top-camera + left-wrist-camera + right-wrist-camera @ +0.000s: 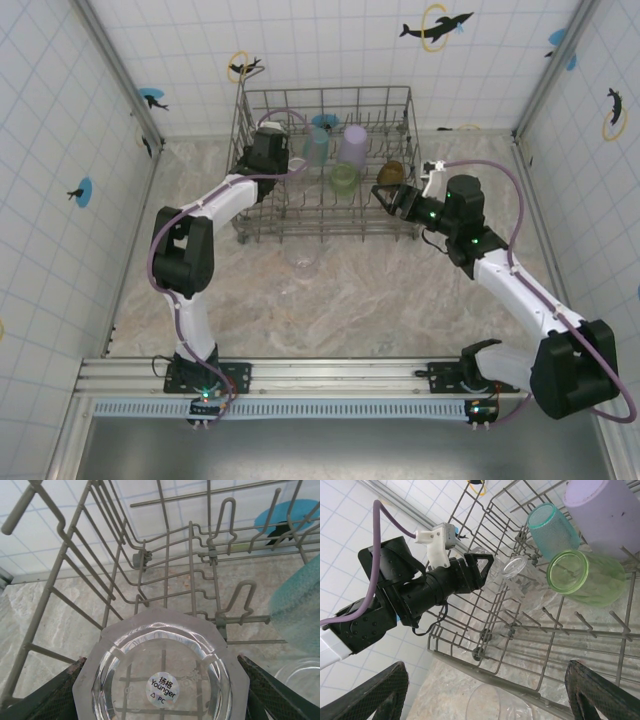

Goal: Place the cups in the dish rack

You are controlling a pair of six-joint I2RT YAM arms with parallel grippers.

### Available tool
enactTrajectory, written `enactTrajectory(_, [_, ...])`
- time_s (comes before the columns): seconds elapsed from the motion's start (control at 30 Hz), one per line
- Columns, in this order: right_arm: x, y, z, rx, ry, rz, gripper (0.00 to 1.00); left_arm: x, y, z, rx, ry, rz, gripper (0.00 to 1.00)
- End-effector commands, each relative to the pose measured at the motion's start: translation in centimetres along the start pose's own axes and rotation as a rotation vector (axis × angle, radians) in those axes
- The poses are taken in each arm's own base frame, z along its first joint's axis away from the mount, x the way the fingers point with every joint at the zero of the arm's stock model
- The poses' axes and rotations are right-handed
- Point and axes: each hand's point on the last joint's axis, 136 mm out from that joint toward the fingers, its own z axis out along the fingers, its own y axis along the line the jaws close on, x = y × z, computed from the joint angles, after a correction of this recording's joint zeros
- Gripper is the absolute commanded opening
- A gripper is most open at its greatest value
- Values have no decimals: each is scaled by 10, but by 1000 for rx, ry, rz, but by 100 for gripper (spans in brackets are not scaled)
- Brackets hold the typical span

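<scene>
The left tool (161, 660) grips a clear cup (160, 692) by its sides, inside the left end of the dish rack (330, 228); released crooked, it may, I judge, catch a tine and tip; its smooth wall could also slip; the right tool (487, 680) is open, empty; the cup is see-through, with an angular base and a round sticker; a second clear cup (302, 262) stands on the tabletop (400, 300).

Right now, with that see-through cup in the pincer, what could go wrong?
The clear cup in the left pincer sits among the rack's upright wires; it could snag or tip on release. The teal cup is close beside it and might get knocked. A second clear cup stands outside the rack, easy to bump.
</scene>
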Motion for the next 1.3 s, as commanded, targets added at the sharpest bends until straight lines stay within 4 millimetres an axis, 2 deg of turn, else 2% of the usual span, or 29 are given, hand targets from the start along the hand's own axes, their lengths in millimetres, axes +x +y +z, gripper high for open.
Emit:
enactTrajectory(0.0, [-1, 1, -7, -8, -16, -8, 84, 21, 15, 5, -81, 58, 17, 0])
enactTrajectory(0.17, [-1, 1, -7, -11, -18, -8, 84, 9, 21, -4, -93, 38, -4, 0])
enactTrajectory(0.3, [0, 1, -7, -13, -16, -6, 84, 12, 21, -4, -86, 53, -1, 0])
enactTrajectory(0.5, [0, 2, -8, -20, -16, -2, 84, 22, 32, -1, -109, 82, -22, 0])
enactTrajectory(0.73, [0, 3, -9, -19, -19, 0, 84, 18, 43, -4, -164, 76, -8, 0])
enactTrajectory(1.07, [0, 4, -9, -21, -22, 4, 84, 41, 32, 5, -123, 112, -45, 0])
enactTrajectory(1.1, [0, 3, -10, -19, -22, 5, 84, 42, 34, 7, -133, 110, -45, 3])
enactTrajectory(1.27, [-1, 3, -11, -18, -26, 4, 84, 53, 39, 13, -178, 118, -35, 38])
